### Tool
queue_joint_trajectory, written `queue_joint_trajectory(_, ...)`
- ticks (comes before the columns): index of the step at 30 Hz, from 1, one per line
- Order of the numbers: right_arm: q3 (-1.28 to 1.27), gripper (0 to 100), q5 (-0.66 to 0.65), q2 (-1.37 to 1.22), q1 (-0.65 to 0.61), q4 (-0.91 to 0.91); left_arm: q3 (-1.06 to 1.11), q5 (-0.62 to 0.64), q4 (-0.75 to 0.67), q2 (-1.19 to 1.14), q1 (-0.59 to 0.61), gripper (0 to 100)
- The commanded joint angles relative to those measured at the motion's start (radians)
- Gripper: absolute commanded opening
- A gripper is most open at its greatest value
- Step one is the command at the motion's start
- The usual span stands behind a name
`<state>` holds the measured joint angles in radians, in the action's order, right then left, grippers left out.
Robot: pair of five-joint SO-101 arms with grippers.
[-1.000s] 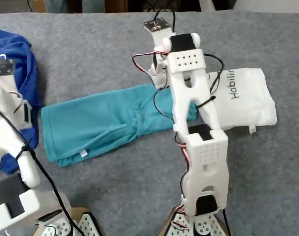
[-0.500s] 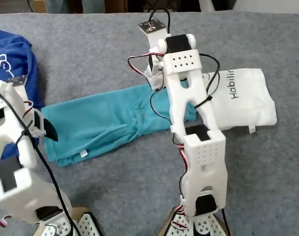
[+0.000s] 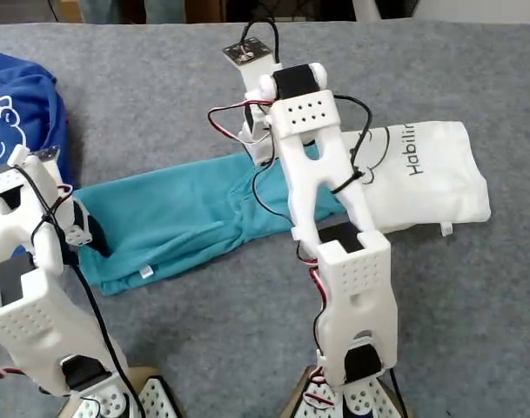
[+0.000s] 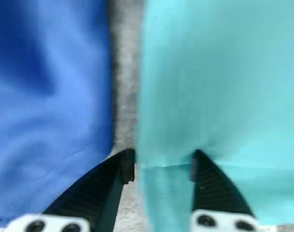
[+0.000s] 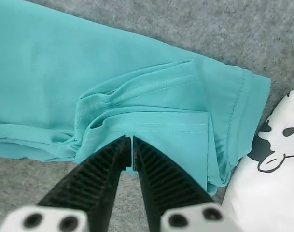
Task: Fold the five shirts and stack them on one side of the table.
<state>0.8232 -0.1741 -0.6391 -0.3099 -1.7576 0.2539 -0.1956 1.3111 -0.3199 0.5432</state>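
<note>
grey felt table [image 3: 160, 104] | left gripper [image 4: 162, 158] apart at teal shirt [image 4: 219, 72] edge | right gripper [image 5: 130, 141] together

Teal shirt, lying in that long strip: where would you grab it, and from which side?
Probably by its short end beside the blue shirt. The teal shirt lies flat as a long folded band, so that hem is a free edge. Come from above, a finger on each side of it, as the open left gripper stands.

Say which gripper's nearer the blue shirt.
Left. Left gripper sits open at the edge of the teal shirt, beside the blue shirt; right gripper is at the teal shirt's far end.
</note>
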Motion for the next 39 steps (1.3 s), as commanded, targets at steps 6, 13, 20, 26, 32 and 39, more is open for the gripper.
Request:
queue_joint_trajectory(6, 0.053, 1.5, 0.002, 0.062, -0.012, -0.003, -0.019, 0.005, -0.029, -0.005, -0.058, 10)
queue_joint_trajectory(13, 0.056, 1.5, 0.002, 0.065, -0.009, -0.005, -0.058, 0.005, -0.029, -0.002, -0.054, 3)
queue_joint_trajectory(20, 0.068, 1.5, 0.002, 0.173, -0.009, -0.003, -0.071, 0.006, -0.029, 0.063, -0.041, 3)
queue_joint_trajectory(26, 0.185, 1.5, 0.002, 0.309, 0.026, -0.002, -0.068, 0.005, -0.015, 0.292, -0.039, 3)
queue_joint_trajectory(32, 0.308, 1.5, 0.000, 0.358, 0.121, -0.002, -0.068, 0.005, 0.097, 0.511, -0.168, 3)
queue_joint_trajectory(39, 0.383, 1.5, 0.000, 0.366, 0.325, -0.002, -0.070, 0.017, 0.157, 0.575, -0.437, 3)
